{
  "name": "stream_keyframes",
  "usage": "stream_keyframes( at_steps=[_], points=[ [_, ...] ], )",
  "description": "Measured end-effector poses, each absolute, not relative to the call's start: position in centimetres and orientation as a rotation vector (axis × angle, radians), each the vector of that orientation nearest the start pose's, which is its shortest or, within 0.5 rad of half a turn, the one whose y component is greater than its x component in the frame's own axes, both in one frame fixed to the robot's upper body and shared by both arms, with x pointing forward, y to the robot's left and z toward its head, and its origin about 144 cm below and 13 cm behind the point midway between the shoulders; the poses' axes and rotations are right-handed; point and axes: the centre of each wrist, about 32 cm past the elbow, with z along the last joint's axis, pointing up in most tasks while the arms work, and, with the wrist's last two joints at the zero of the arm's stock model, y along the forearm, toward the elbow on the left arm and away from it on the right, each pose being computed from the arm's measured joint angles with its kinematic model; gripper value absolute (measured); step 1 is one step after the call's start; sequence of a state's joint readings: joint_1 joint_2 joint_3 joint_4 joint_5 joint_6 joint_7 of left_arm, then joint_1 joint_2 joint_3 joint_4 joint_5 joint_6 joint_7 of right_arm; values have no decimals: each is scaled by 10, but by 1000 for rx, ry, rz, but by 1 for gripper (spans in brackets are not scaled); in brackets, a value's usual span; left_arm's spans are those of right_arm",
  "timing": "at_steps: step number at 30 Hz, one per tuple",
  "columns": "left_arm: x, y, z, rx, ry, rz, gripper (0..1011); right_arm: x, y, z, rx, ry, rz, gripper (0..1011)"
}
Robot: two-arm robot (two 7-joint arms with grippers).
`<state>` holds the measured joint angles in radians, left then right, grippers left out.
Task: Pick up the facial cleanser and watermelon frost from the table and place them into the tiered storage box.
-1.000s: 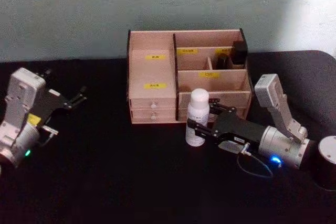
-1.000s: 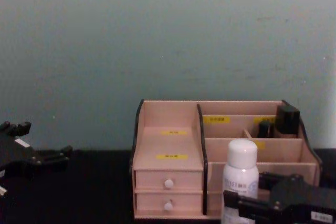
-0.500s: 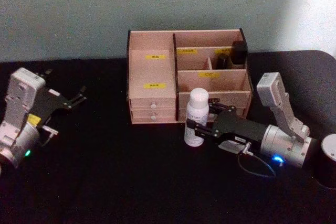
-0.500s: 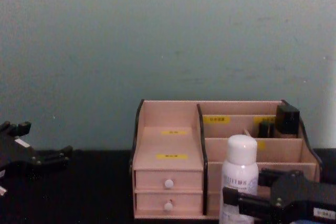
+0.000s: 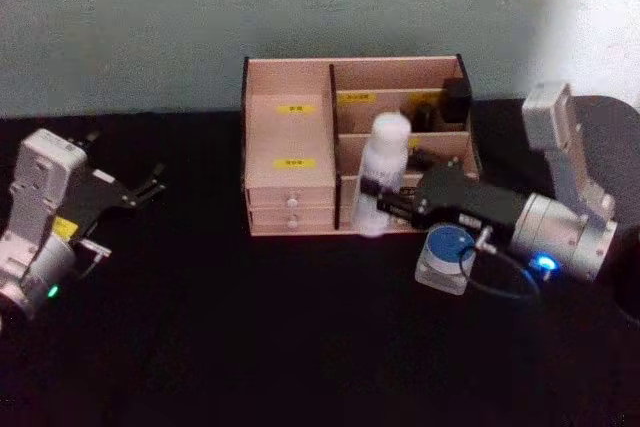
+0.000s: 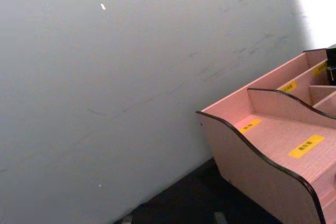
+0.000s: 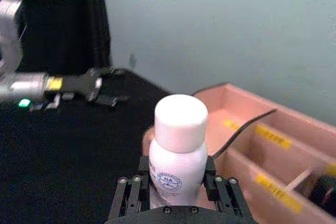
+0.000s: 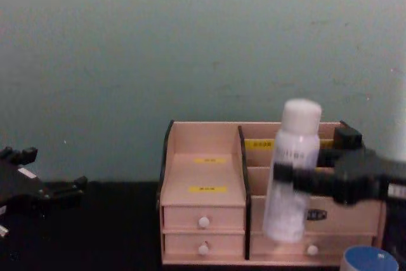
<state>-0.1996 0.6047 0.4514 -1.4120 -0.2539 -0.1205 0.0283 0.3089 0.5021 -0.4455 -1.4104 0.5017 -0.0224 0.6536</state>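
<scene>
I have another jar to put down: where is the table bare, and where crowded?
Bare: the table between the left gripper and the box, and the wide front strip. Crowded: before the box's right half, where the right gripper holds the cleanser near the jar.

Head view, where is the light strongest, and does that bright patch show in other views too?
Head view: the wall blows out white at upper right; the right gripper and the facial cleanser it grips are evenly lit. Left wrist view: the same glare on the wall past the tiered storage box, which is evenly lit. Chest view: wall evenly lit, slightly paler at the right edge.
</scene>
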Motion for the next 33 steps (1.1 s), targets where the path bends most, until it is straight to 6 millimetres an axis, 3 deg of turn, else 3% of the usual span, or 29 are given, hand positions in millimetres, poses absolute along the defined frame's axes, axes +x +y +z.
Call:
stream_keyframes(
  at_steps=[9, 33],
  points=[
    [489, 310, 1140, 304, -285, 1248, 1001, 543, -272, 1196, -9, -66, -706, 594],
    [489, 310, 1140, 304, -285, 1248, 1001, 594, -262, 1198, 9, -118, -842, 594]
  ],
)
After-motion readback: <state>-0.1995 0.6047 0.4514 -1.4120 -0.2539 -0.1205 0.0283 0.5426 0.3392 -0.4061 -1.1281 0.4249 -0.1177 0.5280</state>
